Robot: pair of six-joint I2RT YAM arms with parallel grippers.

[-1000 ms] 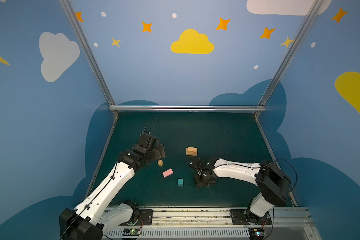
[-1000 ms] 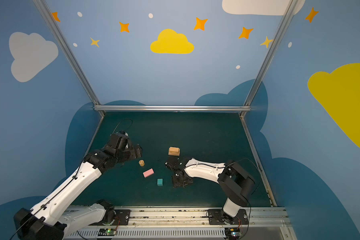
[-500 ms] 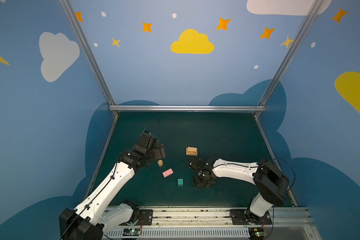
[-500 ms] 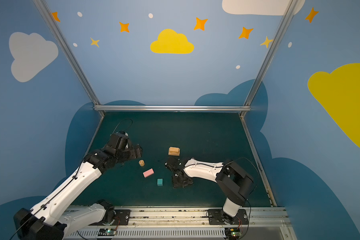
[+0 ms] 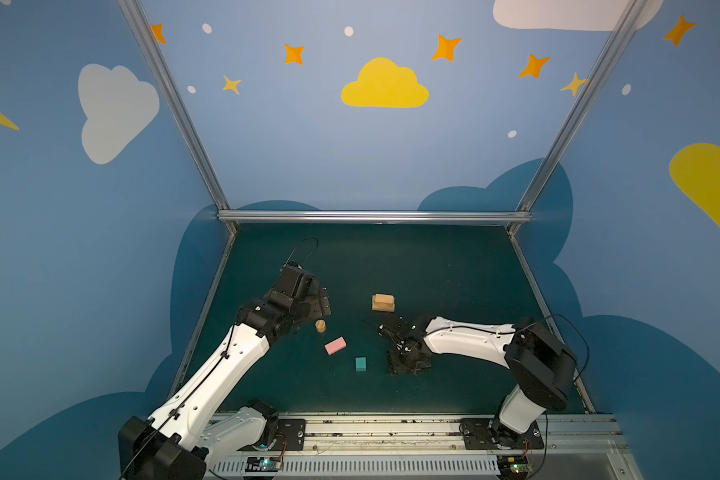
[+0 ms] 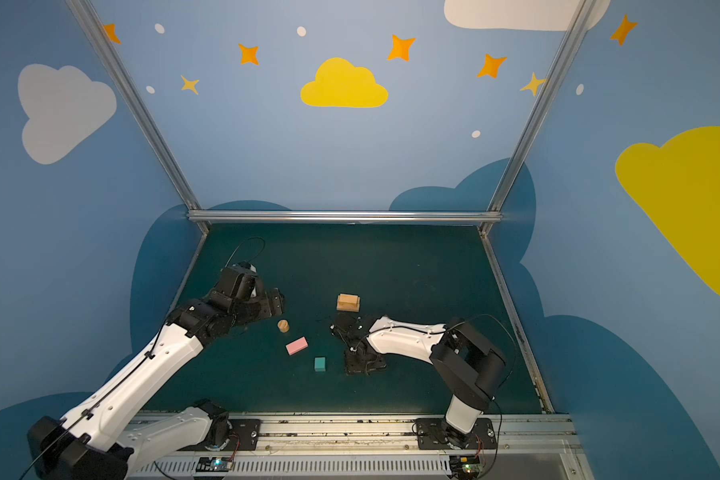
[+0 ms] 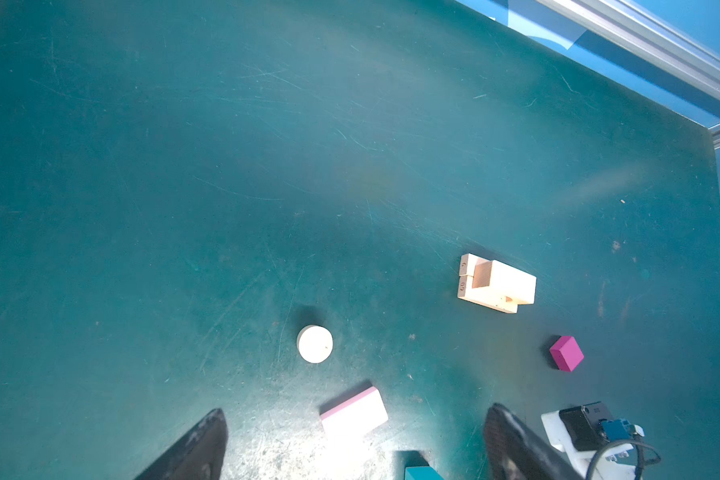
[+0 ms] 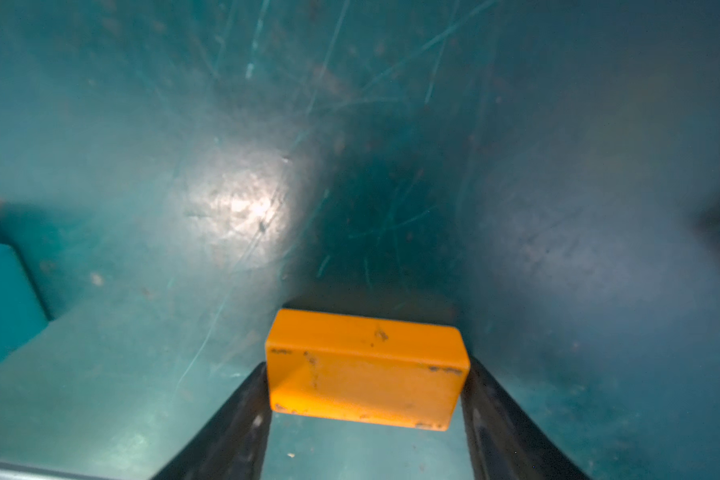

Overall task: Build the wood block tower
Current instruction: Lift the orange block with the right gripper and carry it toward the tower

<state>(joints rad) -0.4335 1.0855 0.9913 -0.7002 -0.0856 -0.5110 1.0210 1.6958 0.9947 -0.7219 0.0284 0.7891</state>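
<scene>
**Two Jaw Sets: Current State**

Three tan oblongs (image 5: 383,302) form the tower base on the table (image 5: 433,266), one resting on two laid side by side. My right jaws are clamped on the ends of the orange oblong (image 8: 366,370), near that base. My left jaws stand spread wide, gripping nothing, beside the tan cylinder (image 5: 320,326). The pink oblong (image 5: 335,345), teal cube (image 5: 361,364) and magenta cube (image 7: 566,353) lie loose on the table.
</scene>
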